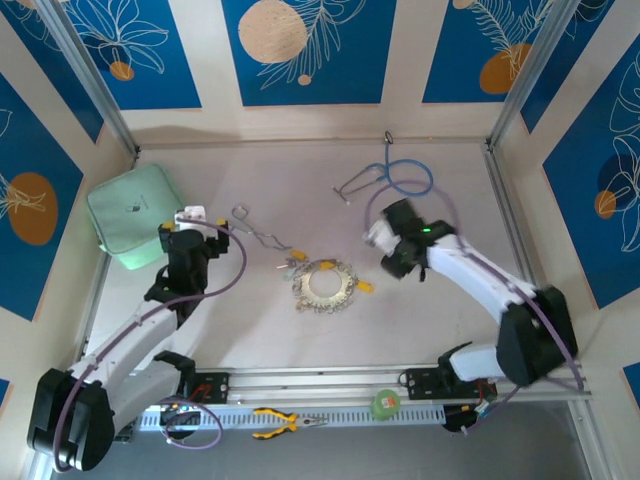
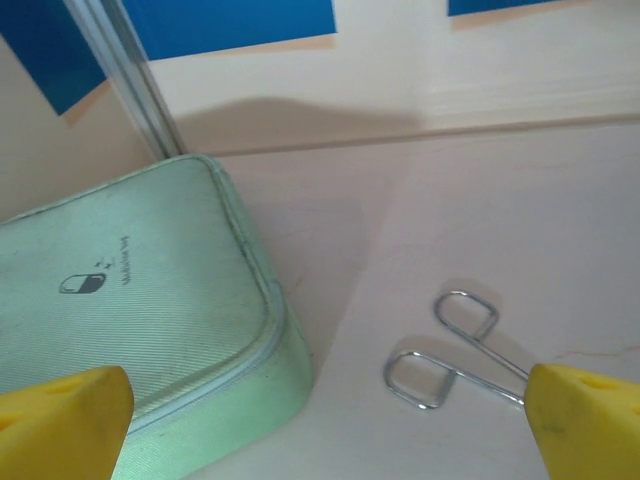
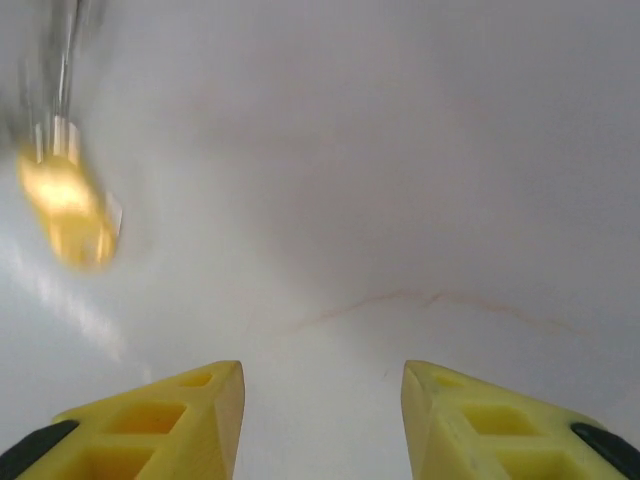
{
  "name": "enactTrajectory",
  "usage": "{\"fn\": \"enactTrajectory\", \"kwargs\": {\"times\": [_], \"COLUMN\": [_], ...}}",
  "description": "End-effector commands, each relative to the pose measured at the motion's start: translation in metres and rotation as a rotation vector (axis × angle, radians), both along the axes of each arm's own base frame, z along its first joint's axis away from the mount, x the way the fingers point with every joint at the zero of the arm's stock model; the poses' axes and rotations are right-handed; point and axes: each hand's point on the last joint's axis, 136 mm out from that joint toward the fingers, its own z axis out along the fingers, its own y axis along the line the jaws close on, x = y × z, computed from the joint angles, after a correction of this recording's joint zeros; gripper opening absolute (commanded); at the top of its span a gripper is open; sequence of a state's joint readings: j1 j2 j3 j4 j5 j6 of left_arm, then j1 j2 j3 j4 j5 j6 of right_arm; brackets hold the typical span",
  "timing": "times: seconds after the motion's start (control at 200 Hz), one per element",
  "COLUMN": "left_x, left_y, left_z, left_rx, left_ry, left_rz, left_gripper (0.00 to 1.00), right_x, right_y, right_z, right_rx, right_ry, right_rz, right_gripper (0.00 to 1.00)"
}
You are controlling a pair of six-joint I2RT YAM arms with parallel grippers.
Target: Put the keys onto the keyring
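The right end effector (image 3: 322, 378) hangs low over the bare worktop (image 3: 420, 200) with its yellow fingers spread and nothing between them. Ahead of it and off to its left lies a blurred key (image 3: 65, 210) with a yellow head, outside the line of the fingers. The step in hand looks like a pick of that key, so the wrist should first swing left until the head sits squarely between the fingers. It should then descend and close across the plastic head, not the thin metal, which would likely slip. Farther on in the same direction rests the keyring (image 1: 325, 285), flat on the worktop. One yellow key lies at the rim nearest this end effector, and whether it is already threaded cannot be told. More keys (image 1: 296, 262) lie at the ring's far rim. The ring is light and would probably skid under a push, so a slow approach suits. Well beyond the ring, the left end effector (image 2: 325, 400) is also spread wide and empty. The forceps (image 2: 450, 345) lie just ahead of its right finger, and a green pouch (image 2: 130, 300) just ahead of its left.
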State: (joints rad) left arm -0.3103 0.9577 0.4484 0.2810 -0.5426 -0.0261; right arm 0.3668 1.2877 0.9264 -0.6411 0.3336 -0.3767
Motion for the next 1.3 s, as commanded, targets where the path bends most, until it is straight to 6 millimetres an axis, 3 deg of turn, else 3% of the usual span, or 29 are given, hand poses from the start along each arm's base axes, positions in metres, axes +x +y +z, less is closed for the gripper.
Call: {"fn": "enactTrajectory", "kwargs": {"times": [0.0,0.04,0.14,0.27,0.365,0.47,0.52,0.585,0.65,0.77,0.89,0.95,1.075,1.18,1.2,1.215,1.295], "left_x": [0.007,0.01,0.015,0.021,0.028,0.035,0.038,0.033,0.044,0.06,0.048,0.057,0.066,0.065,0.065,0.064,0.062], "left_y": [0.01,0.014,0.023,0.025,0.016,0.01,0.006,0.01,0.015,0.01,0.002,-0.004,-0.003,-0.003,-0.003,-0.003,-0.004], "left_z": [-0.01,-0.017,-0.037,-0.06,-0.057,-0.083,-0.082,-0.09,-0.09,-0.098,-0.092,-0.104,-0.106,-0.104,-0.104,-0.104,-0.102], "left_rx": [-0.005,-0.007,-0.004,-0.024,0.009,-0.02,0.014,-0.023,-0.019,-0.006,-0.008,-0.007,-0.075,-0.074,-0.075,-0.075,-0.074], "left_ry": [-0.058,-0.064,-0.055,-0.079,-0.127,-0.101,-0.151,-0.077,-0.071,0.025,-0.046,0.049,0.085,0.075,0.072,0.073,0.06], "left_rz": [0.008,0.018,0.049,0.036,-0.036,-0.101,-0.123,-0.102,-0.074,-0.092,-0.147,-0.174,-0.225,-0.226,-0.227,-0.226,-0.236], "left_gripper": [0.99,0.99,0.99,1.0,0.99,0.99,1.0,1.0,1.0,1.0,1.0,1.0,1.0,1.0,1.0,1.0,1.0], "right_x": [0.038,0.049,0.06,0.067,0.075,0.081,0.085,0.089,0.091,0.093,0.095,0.095,0.095,0.095,0.095,0.095,0.096], "right_y": [0.013,0.002,-0.029,-0.05,-0.046,-0.041,-0.041,-0.048,-0.05,-0.058,-0.057,-0.057,-0.058,-0.058,-0.057,-0.058,-0.057], "right_z": [0.048,0.051,0.039,0.012,-0.008,-0.019,-0.016,-0.02,-0.019,-0.021,-0.022,-0.022,-0.022,-0.022,-0.022,-0.022,-0.023], "right_rx": [0.522,0.585,0.646,0.738,0.771,0.763,0.786,0.775,0.776,0.756,0.74,0.738,0.737,0.737,0.737,0.734,0.719], "right_ry": [-0.22,-0.324,-0.53,-0.589,-0.587,-0.517,-0.533,-0.486,-0.517,-0.512,-0.515,-0.514,-0.515,-0.517,-0.516,-0.519,-0.523], "right_rz": [-0.152,-0.189,-0.249,-0.297,-0.269,-0.26,-0.255,-0.305,-0.314,-0.368,-0.376,-0.378,-0.379,-0.379,-0.378,-0.379,-0.386], "right_gripper": [0.45,0.45,0.45,0.45,0.41,0.43,0.45,0.49,0.52,0.55,0.57,0.59,0.63,0.7,0.92,1.0,0.99]}}
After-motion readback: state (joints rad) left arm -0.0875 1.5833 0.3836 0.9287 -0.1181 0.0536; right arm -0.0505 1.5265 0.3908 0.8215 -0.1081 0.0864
